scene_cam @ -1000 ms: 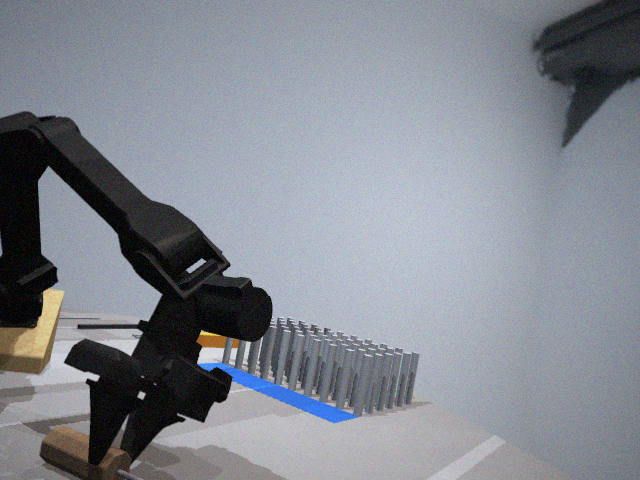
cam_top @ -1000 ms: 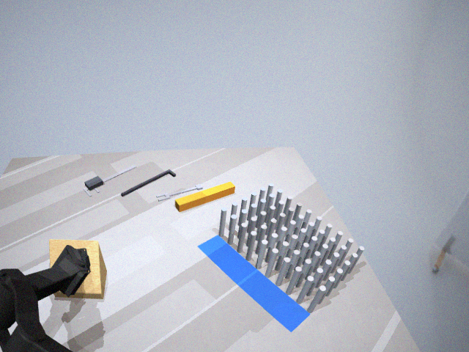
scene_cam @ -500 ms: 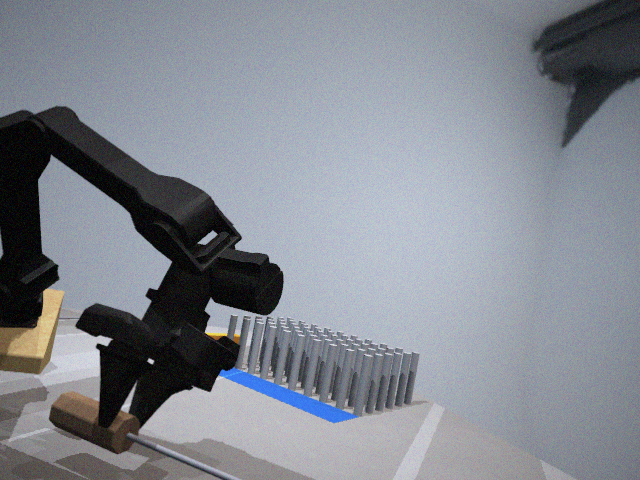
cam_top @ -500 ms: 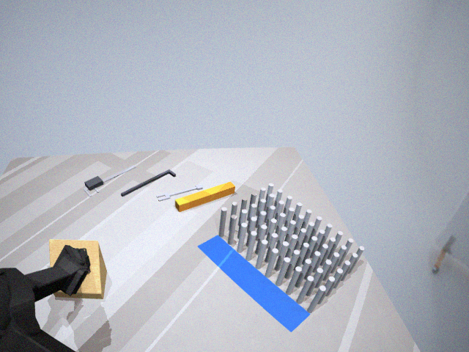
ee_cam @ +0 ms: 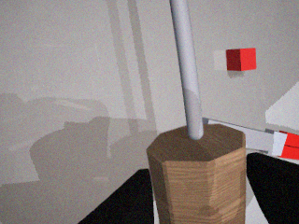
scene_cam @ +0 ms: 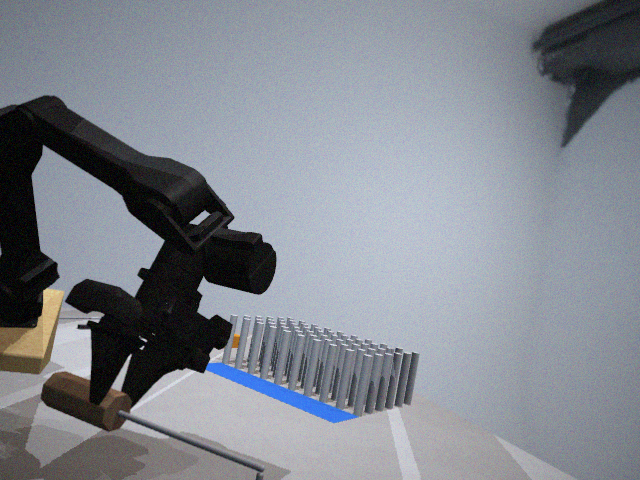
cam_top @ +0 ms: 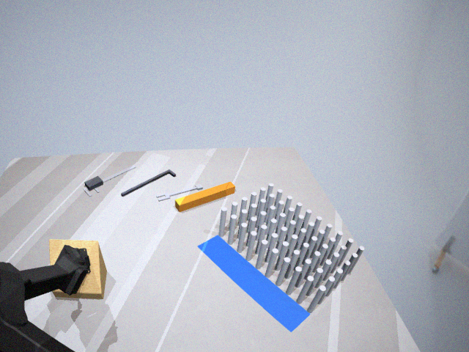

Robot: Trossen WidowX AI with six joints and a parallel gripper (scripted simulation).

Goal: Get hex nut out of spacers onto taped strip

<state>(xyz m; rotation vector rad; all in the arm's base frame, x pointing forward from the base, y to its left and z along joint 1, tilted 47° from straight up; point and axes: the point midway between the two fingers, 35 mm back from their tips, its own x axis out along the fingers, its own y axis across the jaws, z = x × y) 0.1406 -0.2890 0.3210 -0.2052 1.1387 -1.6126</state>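
Observation:
My gripper [scene_cam: 114, 404] [ee_cam: 198, 172] is shut on the octagonal wooden handle [scene_cam: 72, 396] [ee_cam: 203, 191] of a tool and holds it above the table. The tool's grey rod [scene_cam: 191, 441] [ee_cam: 186, 61] runs away from the fingers to a tip that bends downward in the exterior view. The grey standing spacers [cam_top: 261, 255] [scene_cam: 313, 366] are upright in a dense field, well away from the tool. The blue taped strip [cam_top: 253, 284] [scene_cam: 279, 392] lies along their front. I cannot see the hex nut; the spacers hide the floor between them.
An orange bar [cam_top: 204, 197] [scene_cam: 236, 340] lies beside the field's far left corner. Left of it lie a forked grey tool [cam_top: 182, 191], a black hooked rod [cam_top: 146, 183] and a dark block [cam_top: 93, 182] with a thin rod. The wrist view shows a red cube [ee_cam: 242, 60] and a red-and-silver object [ee_cam: 291, 146].

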